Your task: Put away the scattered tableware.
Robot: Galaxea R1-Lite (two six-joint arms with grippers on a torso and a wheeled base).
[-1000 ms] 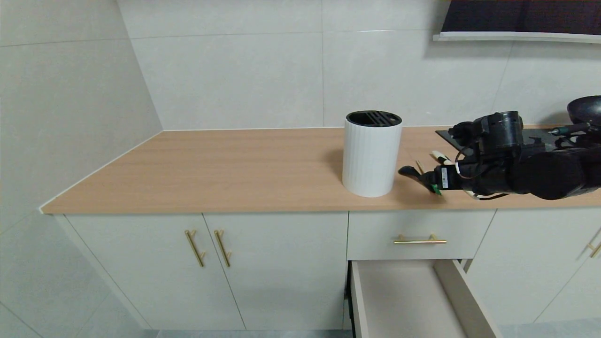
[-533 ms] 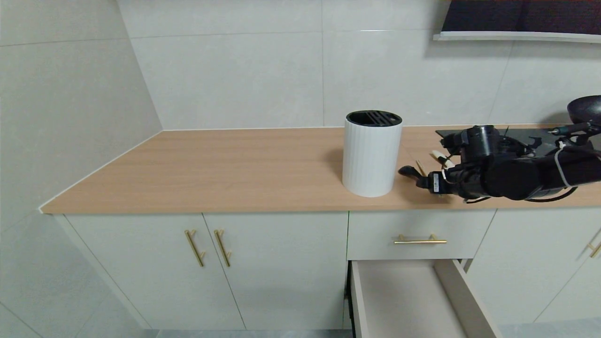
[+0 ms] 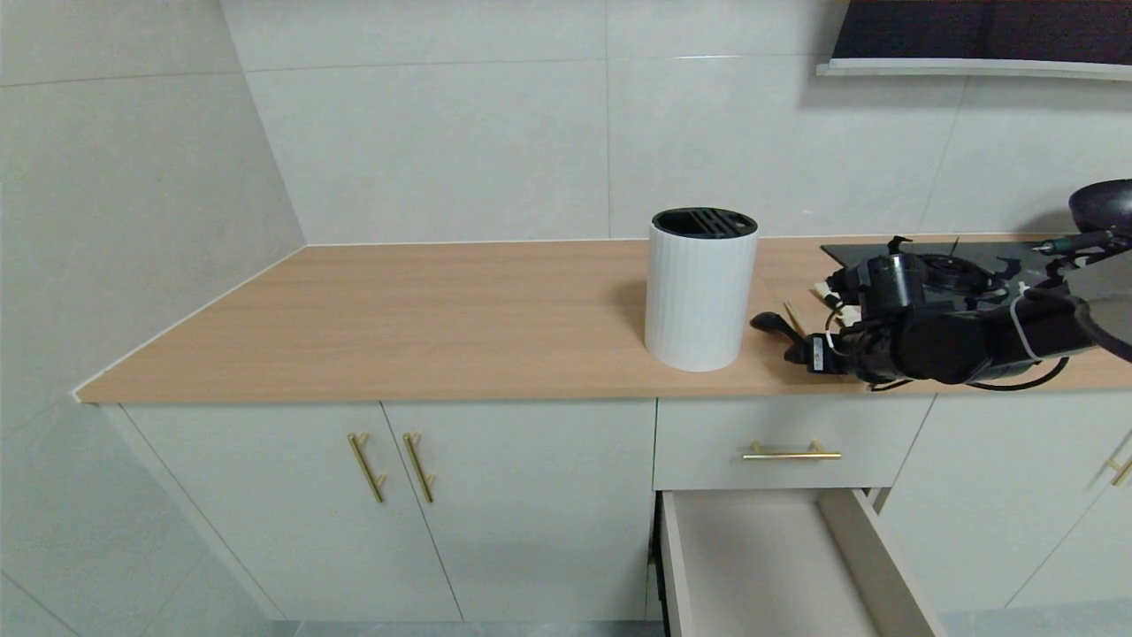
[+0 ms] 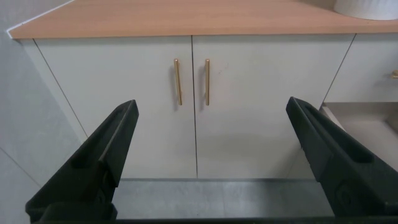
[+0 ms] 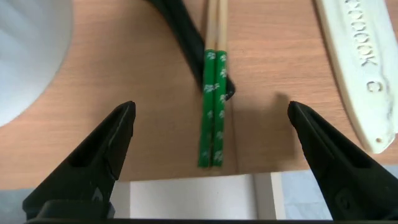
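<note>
1. a pale wooden kitchen worktop (image 3: 442,318); a tall white ribbed cylinder holder with a black slotted top (image 3: 700,301) stands near its front edge, right of the middle
2. the task's thing here is a pair of wooden chopsticks with green-patterned ends (image 5: 213,87), lying just right of the holder with the green ends at the very front edge of the worktop
3. a black utensil handle (image 5: 180,31) seems to cross under the chopsticks; a white utensil handle (image 5: 354,68) lies apart on their far side
4. the right gripper (image 5: 210,111) sits low at the worktop's front edge, fingers spread wide with one on each side of the chopsticks, pinching nothing
5. the left gripper (image 4: 211,109) is also spread and empty, facing the white cabinet doors with gold bar handles (image 4: 249,124) below the worktop
6. risk: a close here could catch one stick only, or clamp the black handle too; a nudge could roll the sticks off the front edge towards the open white drawer (image 3: 761,557) below
7. change: over the last second the right arm has sunk lower and flatter onto the worktop; the holder and utensils have not moved
</note>
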